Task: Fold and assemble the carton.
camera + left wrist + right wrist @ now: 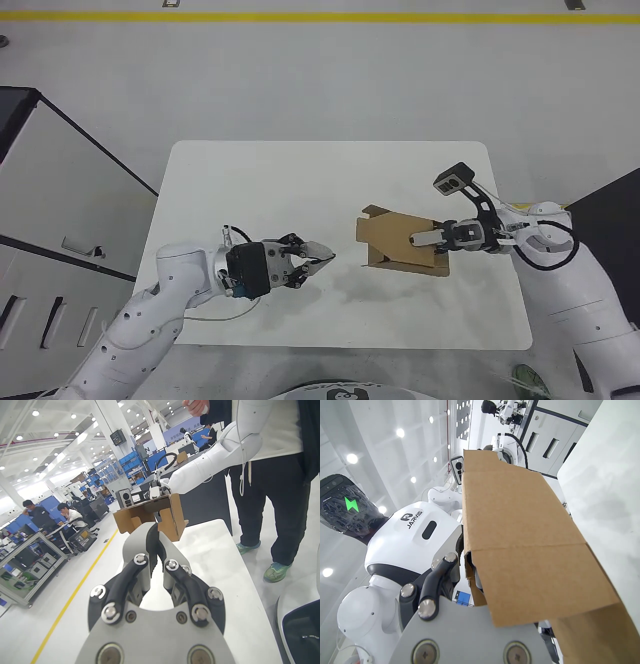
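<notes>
Item one: brown corrugated cardboard carton, partly folded, its end flaps not yet closed, right of centre in the top view, held up in the air above the white rounded desk. Item two: my right gripper, clenched on the carton's wall at its right-hand end, one finger outside the panel, the other tucked behind the cardboard. Item three: my left gripper, closed on nothing, left of centre in the lower half of the top view, apart from the carton and pointing at its open end. Step in hand, as I judge it: steadying the carton ahead of flap-folding. Next move calls for my left gripper to cross the gap and press a loose flap inward against my right's hold. Too hard a push could shift or crush the carton.
</notes>
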Controlling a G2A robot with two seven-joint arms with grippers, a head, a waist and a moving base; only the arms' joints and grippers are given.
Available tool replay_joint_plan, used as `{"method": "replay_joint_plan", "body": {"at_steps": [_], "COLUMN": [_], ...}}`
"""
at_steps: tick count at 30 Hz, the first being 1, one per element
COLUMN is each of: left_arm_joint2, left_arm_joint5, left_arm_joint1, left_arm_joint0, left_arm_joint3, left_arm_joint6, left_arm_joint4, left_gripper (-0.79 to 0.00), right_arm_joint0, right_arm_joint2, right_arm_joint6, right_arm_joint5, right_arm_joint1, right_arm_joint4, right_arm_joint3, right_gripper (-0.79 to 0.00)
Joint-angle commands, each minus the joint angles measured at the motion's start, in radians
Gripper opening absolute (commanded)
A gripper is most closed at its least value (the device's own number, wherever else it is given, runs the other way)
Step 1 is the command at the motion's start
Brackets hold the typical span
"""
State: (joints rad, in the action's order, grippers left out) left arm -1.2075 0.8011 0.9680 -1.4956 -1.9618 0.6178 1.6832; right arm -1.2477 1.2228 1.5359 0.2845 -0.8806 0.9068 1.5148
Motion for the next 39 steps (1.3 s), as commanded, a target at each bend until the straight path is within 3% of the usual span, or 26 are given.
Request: {"method": "replay_joint_plan", "body": {"at_steps": [1, 8, 13, 20, 28, 39], "left_arm_joint2": [0.008, 0.035, 0.035, 0.043, 0.091, 0.131], "left_arm_joint5": [-0.003, 0.038, 0.008, -0.003, -0.029, -0.027], "left_arm_joint1": [0.000, 0.001, 0.006, 0.007, 0.025, 0.038], "left_arm_joint0": [-0.003, 0.010, 0.015, 0.010, 0.037, 0.078], "left_arm_joint3": [-0.005, 0.001, 0.016, 0.019, 0.030, 0.057], "left_arm_joint6": [-0.024, -0.080, -0.215, -0.259, -0.394, -0.443], "left_arm_joint4": [-0.001, -0.036, -0.123, -0.128, -0.362, -0.433], "left_gripper": [-0.785, -0.785, -0.785, -0.785, -0.785, -0.785], "right_arm_joint0": [0.000, 0.027, 0.061, 0.061, 0.057, 0.059], "right_arm_joint2": [0.000, -0.013, -0.020, -0.019, -0.032, -0.053], "right_arm_joint6": [0.000, -0.034, -0.069, -0.085, -0.128, -0.098], "right_arm_joint5": [0.000, 0.008, 0.019, 0.023, 0.036, 0.058], "right_arm_joint1": [0.000, -0.011, -0.019, -0.019, -0.028, -0.040], "right_arm_joint4": [0.000, -0.004, -0.047, -0.057, -0.102, -0.097], "right_arm_joint3": [0.000, -0.031, -0.066, -0.067, -0.061, -0.076], "right_gripper": [-0.785, -0.785, -0.785, -0.785, -0.785, -0.785]}}
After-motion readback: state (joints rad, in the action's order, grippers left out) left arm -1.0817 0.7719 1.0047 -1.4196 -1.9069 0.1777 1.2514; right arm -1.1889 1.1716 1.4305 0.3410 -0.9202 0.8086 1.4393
